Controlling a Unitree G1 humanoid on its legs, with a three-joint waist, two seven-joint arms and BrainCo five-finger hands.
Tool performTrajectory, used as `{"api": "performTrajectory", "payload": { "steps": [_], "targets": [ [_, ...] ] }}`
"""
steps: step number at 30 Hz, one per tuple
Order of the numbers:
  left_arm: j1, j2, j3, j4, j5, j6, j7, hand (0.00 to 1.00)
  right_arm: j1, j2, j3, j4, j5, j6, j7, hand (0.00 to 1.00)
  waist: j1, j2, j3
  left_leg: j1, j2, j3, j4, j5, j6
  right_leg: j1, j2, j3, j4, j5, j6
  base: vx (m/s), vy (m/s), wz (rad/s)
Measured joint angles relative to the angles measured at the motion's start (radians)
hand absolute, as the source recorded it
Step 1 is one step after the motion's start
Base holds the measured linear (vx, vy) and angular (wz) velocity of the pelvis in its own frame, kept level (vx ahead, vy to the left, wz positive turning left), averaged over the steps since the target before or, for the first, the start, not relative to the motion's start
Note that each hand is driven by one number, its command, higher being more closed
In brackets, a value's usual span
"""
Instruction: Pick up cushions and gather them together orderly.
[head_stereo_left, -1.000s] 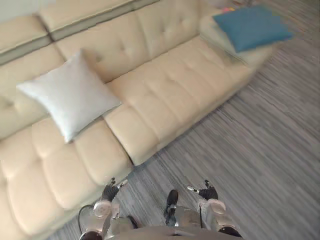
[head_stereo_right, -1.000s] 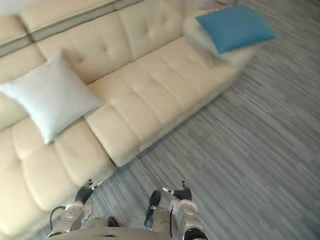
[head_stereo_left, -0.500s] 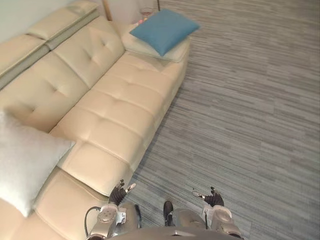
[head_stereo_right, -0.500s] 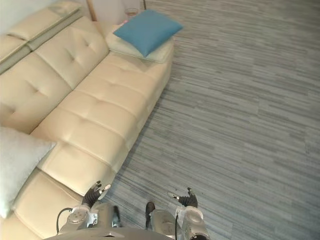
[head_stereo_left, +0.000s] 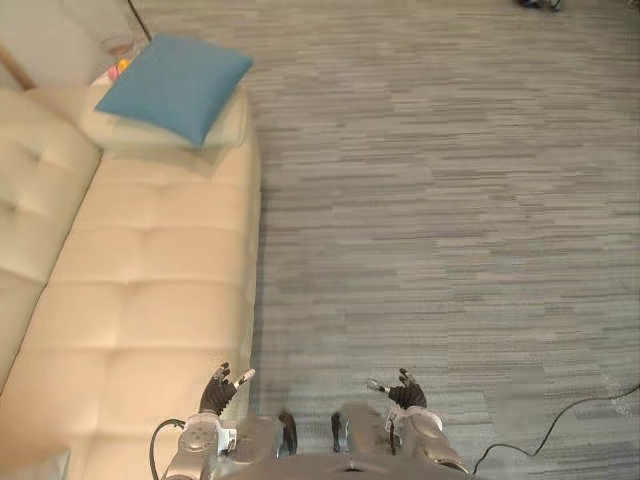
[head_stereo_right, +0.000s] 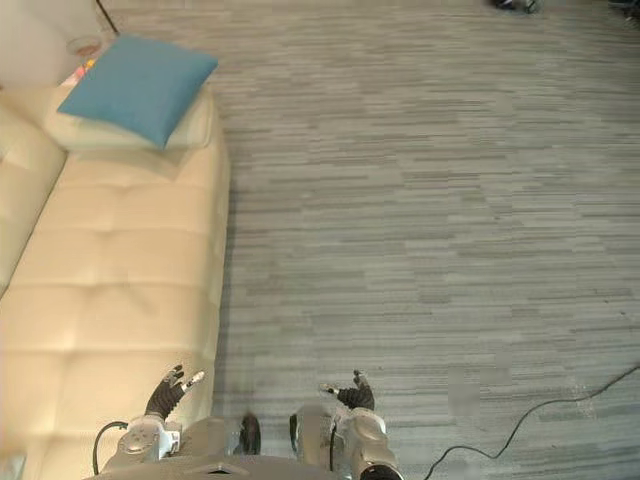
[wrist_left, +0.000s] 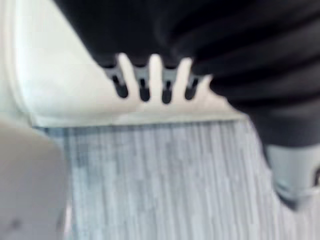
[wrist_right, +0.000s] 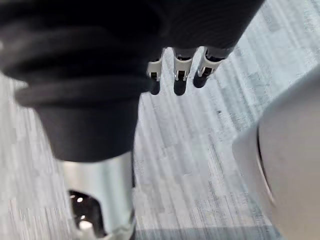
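Camera has swung right since a second ago, so the blue cushion (head_stereo_left: 172, 84) now shows in the upper left of the frame.
One blue cushion, square and plump, lies on a pale pad (head_stereo_left: 226, 122) at the cream sofa's (head_stereo_left: 150, 290) far end. At bottom centre, the left hand (head_stereo_left: 216, 388) and right hand (head_stereo_left: 402, 388) hang with fingers straight, slightly spread, the left above the sofa's edge, the right above grey carpet (head_stereo_left: 440, 220).

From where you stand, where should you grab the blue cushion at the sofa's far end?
Probably by its floor-side edge, coming from the carpet: the blue cushion lies flat on a cream cushion, and that edge faces open floor with nothing beside it.
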Motion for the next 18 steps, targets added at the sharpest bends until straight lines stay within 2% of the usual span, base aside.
{"api": "performTrajectory", "payload": {
  "steps": [1, 2, 4, 5, 6, 7, 8, 9, 10, 11, 12, 13, 15, 16, 18],
  "targets": [
    [-0.013, 0.0, -0.005, 0.004, 0.0, 0.002, 0.0, 0.0, -0.009, 0.0, 0.003, -0.002, 0.0, 0.0, 0.001, 0.0, 0.002, 0.007, 0.005, 0.051, 0.006, -0.004, -0.041, 0.0, 0.0, -0.02, -0.033, -0.073, -0.03, -0.029, -0.059, 0.47, -0.005, 0.0],
    [-0.017, -0.005, -0.009, 0.006, -0.001, 0.002, 0.001, 0.0, -0.018, -0.009, 0.006, -0.009, 0.0, 0.0, 0.002, 0.0, -0.003, 0.025, 0.013, 0.113, 0.036, -0.018, -0.096, 0.0, 0.0, -0.047, -0.038, -0.148, -0.131, -0.052, -0.107, 0.49, -0.024, 0.02],
    [-0.03, -0.011, -0.012, 0.006, -0.003, 0.002, 0.001, 0.0, -0.037, -0.023, 0.008, -0.026, 0.0, -0.002, 0.003, 0.0, -0.012, 0.049, 0.025, 0.157, 0.077, -0.029, -0.133, 0.001, -0.002, -0.092, -0.024, -0.181, -0.296, -0.024, -0.128, 0.51, -0.077, 0.16],
    [-0.047, -0.009, -0.021, 0.007, -0.006, 0.002, 0.004, 0.0, -0.044, -0.034, 0.008, -0.025, 0.001, -0.001, 0.004, 0.0, -0.015, 0.055, 0.033, 0.185, 0.096, -0.035, -0.149, 0.007, -0.02, -0.137, -0.009, -0.165, -0.501, 0.077, -0.116, 0.51, -0.112, 0.22],
    [-0.053, -0.009, -0.023, 0.012, -0.007, 0.002, 0.004, 0.0, -0.044, -0.036, 0.008, -0.025, 0.001, -0.001, 0.003, 0.0, -0.015, 0.049, 0.033, 0.198, 0.098, -0.039, -0.154, 0.012, -0.045, -0.137, -0.007, -0.15, -0.598, 0.137, -0.112, 0.55, -0.153, 0.22],
    [-0.057, -0.007, -0.028, 0.018, -0.007, 0.002, 0.008, 0.0, -0.038, -0.034, 0.009, -0.025, 0.0, 0.0, 0.002, 0.0, -0.016, 0.022, 0.022, 0.221, 0.093, -0.062, -0.158, 0.01, -0.082, -0.126, -0.002, -0.117, -0.766, 0.257, -0.115, 0.75, -0.264, 0.36],
    [-0.057, -0.004, -0.029, 0.042, -0.004, 0.002, 0.012, 0.0, -0.005, -0.03, 0.012, -0.027, 0.001, -0.001, -0.001, 0.0, -0.022, 0.002, 0.006, 0.263, 0.088, -0.115, -0.123, -0.019, -0.131, -0.118, -0.012, -0.078, -0.798, 0.437, -0.159, 0.79, -0.299, 0.46],
    [-0.057, -0.009, -0.028, 0.051, -0.005, 0.002, 0.013, 0.0, -0.004, -0.036, 0.011, -0.024, 0.001, 0.001, -0.002, 0.0, -0.028, 0.003, 0.001, 0.269, 0.095, -0.132, -0.099, -0.025, -0.142, -0.124, -0.016, -0.076, -0.755, 0.501, -0.168, 0.65, -0.268, 0.4],
    [-0.07, -0.036, -0.029, 0.066, -0.006, 0.002, 0.017, 0.0, -0.007, -0.056, 0.008, -0.023, 0.0, 0.003, -0.002, 0.0, -0.031, 0.052, -0.007, 0.244, 0.13, -0.15, -0.023, -0.015, -0.161, -0.149, 0.011, -0.103, -0.655, 0.425, -0.187, 0.49, -0.199, 0.2],
    [-0.078, -0.049, -0.031, 0.07, -0.006, 0.0, 0.016, 0.0, -0.017, -0.069, 0.008, -0.024, 0.0, 0.001, -0.002, 0.0, -0.039, 0.071, -0.012, 0.2, 0.144, -0.161, 0.079, 0.026, -0.181, -0.147, 0.021, -0.118, -0.619, 0.372, -0.195, 0.6, -0.233, 0.0],
    [-0.087, -0.062, -0.029, 0.077, -0.007, 0.0, 0.017, 0.0, -0.026, -0.076, 0.011, -0.028, 0.001, 0.001, -0.002, 0.0, -0.037, 0.082, -0.008, 0.14, 0.148, -0.164, 0.234, 0.132, -0.184, -0.114, 0.036, -0.116, -0.608, 0.33, -0.206, 0.75, -0.268, -0.08],
    [-0.087, -0.076, -0.028, 0.079, -0.007, 0.0, 0.015, 0.0, -0.023, -0.075, 0.02, -0.029, 0.002, 0.0, -0.002, 0.0, -0.031, 0.095, -0.004, 0.076, 0.17, -0.161, 0.42, 0.241, -0.209, -0.039, 0.057, -0.113, -0.641, 0.301, -0.22, 0.75, -0.26, -0.16],
    [-0.085, -0.078, -0.028, 0.074, -0.007, -0.001, 0.014, 0.0, -0.004, -0.072, 0.047, -0.028, 0.002, 0.0, -0.002, 0.0, -0.019, 0.098, 0.002, -0.024, 0.236, -0.096, 0.697, 0.183, -0.193, 0.114, 0.093, -0.115, -0.718, 0.275, -0.238, 0.64, -0.213, -0.09],
    [-0.08, -0.075, -0.028, 0.064, -0.007, -0.001, 0.013, 0.0, 0.006, -0.054, 0.05, -0.028, 0.003, -0.001, -0.003, 0.0, -0.008, 0.087, 0.007, -0.095, 0.272, -0.039, 0.809, 0.15, -0.154, 0.216, 0.104, -0.113, -0.783, 0.259, -0.243, 0.5, -0.171, -0.02],
    [-0.065, -0.076, -0.032, 0.034, -0.007, -0.001, 0.012, 0.0, 0.008, -0.051, 0.049, -0.028, 0.003, -0.001, -0.004, 0.0, 0.001, 0.075, 0.012, -0.205, 0.279, 0.003, 0.825, 0.116, -0.122, 0.307, 0.112, -0.112, -0.853, 0.236, -0.252, 0.43, -0.11, 0.08]
  ]
}}
